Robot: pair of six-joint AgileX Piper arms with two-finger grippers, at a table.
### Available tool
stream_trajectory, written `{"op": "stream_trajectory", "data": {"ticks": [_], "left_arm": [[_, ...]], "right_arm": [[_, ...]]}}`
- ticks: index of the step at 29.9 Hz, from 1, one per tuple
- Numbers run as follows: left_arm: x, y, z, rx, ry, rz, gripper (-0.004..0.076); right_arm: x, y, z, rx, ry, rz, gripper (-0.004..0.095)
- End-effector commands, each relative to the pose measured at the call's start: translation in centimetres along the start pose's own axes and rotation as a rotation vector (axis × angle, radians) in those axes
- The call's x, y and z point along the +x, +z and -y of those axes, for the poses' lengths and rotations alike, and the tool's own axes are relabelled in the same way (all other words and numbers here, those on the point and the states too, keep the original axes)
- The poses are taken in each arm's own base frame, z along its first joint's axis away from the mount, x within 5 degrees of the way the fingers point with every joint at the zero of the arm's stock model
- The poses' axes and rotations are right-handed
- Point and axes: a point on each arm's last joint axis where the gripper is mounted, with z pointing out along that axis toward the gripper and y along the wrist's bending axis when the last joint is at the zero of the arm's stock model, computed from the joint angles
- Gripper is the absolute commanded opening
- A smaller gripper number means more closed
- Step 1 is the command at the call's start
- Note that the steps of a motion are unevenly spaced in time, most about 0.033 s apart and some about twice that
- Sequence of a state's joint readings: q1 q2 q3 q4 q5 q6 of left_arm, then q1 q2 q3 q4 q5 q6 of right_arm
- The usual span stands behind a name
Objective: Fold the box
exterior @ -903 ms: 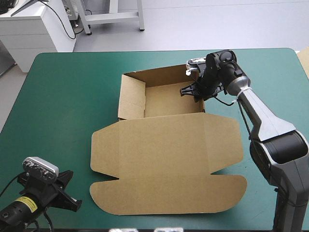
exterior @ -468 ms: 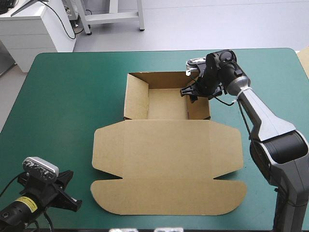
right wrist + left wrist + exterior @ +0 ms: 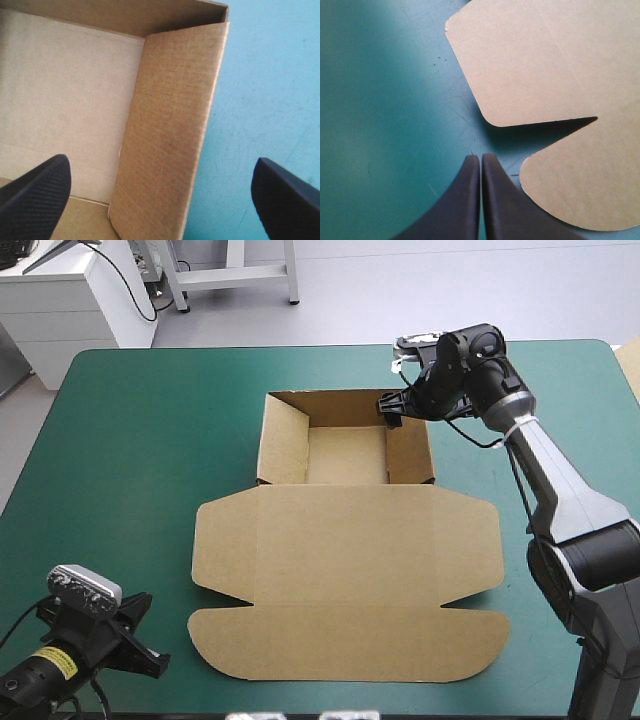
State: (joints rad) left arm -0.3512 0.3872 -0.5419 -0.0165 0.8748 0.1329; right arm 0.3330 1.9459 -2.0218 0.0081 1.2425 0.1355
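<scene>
Brown box (image 3: 350, 540), high view: in the middle of the bench (image 3: 130, 440), an open tray with walls raised at the far side, lid and flaps flat toward the near edge.
Right pincer (image 3: 393, 410), high view: at the tray's far right corner.
Left pincer (image 3: 481, 159), left wrist view: black fingers (image 3: 465, 200) pressed together over the teal-green cover, just beside the lid's rounded flaps.
Right pincer, right wrist view: fingers spread wide, straddling the tray's right wall, one inside, one outside.
</scene>
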Motion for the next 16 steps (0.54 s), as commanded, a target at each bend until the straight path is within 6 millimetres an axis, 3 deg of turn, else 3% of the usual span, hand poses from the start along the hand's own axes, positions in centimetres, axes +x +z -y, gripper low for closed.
{"op": "stream_trajectory", "data": {"ticks": [1, 5, 16], "left_arm": [[-1.2, -0.4, -0.1, -0.007, -0.012, 0.082, -0.0008], [-1.2, -0.4, -0.1, -0.004, -0.014, 0.08, -0.0008], [-1.4, -0.4, -0.1, -0.008, -0.014, 0.108, -0.0008]], "right_arm": [[-0.2, -4.7, 0.0, -0.008, 0.016, 0.111, 0.0905], [0.3, -3.6, 0.1, -0.004, 0.072, 0.067, 0.0905], [1.4, 3.3, 0.7, 0.07, 0.124, -0.101, 0.0903]]}}
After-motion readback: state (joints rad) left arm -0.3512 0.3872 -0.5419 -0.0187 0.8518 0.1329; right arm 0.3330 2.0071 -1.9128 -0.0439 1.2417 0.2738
